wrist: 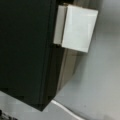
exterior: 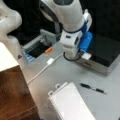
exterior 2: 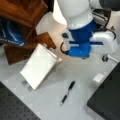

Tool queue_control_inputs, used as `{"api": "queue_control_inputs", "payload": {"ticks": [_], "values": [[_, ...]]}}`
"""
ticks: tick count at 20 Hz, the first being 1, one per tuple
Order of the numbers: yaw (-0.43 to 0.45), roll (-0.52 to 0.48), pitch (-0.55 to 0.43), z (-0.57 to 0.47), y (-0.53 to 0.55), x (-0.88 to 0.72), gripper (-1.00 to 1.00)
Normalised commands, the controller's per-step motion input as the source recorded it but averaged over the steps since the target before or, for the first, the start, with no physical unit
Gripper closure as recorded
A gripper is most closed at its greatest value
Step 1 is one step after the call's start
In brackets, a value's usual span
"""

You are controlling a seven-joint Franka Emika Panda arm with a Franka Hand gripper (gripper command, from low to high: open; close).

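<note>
Hovering well above the grey desk (exterior: 62, 75), the end effector (exterior: 84, 50) of the white-and-blue arm is seen in a front view above a small white block (exterior: 86, 56), which lies against the near edge of a black-topped box (exterior: 105, 50) with pale metal sides. Whether the end effector's fingers are apart or together cannot be told, and none of them is shown in the wrist view. There the white block (wrist: 77, 28) fills the upper part of the frame, set against the side of the black-topped box (wrist: 25, 50), with bare desk to the right of it. The block (exterior 2: 99, 78) is also picked out in a front view beside the box's corner (exterior 2: 106, 100), below and to the right of the arm's blue housing. Well apart from it, a black pen (exterior: 93, 88) and a white spiral notepad (exterior: 71, 103) are laid on the desk toward a front view's bottom, while a white cable with its plug (exterior: 50, 61) is trailed toward a front view's left, past a wooden cabinet (exterior: 15, 95). The step in hand is judged to be an approach, with the block lined up beneath the wrist but not shown as gripped. It is judged that any closing on the block would call for a straight descent with the fingers set either side of it, clear of the box wall that it touches.
</note>
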Motion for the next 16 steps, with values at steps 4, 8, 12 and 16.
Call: {"api": "queue_control_inputs", "payload": {"ticks": [4, 8, 12, 16], "values": [[-0.056, 0.463, 0.203, -0.1, -0.14, 0.24, -1.0], [-0.056, 0.39, 0.148, -0.14, 0.11, 0.17, -1.0], [-0.056, 0.347, 0.08, -0.14, 0.1, 0.13, -1.0], [-0.082, 0.235, 0.025, -0.25, 0.04, 0.06, -1.0]]}}
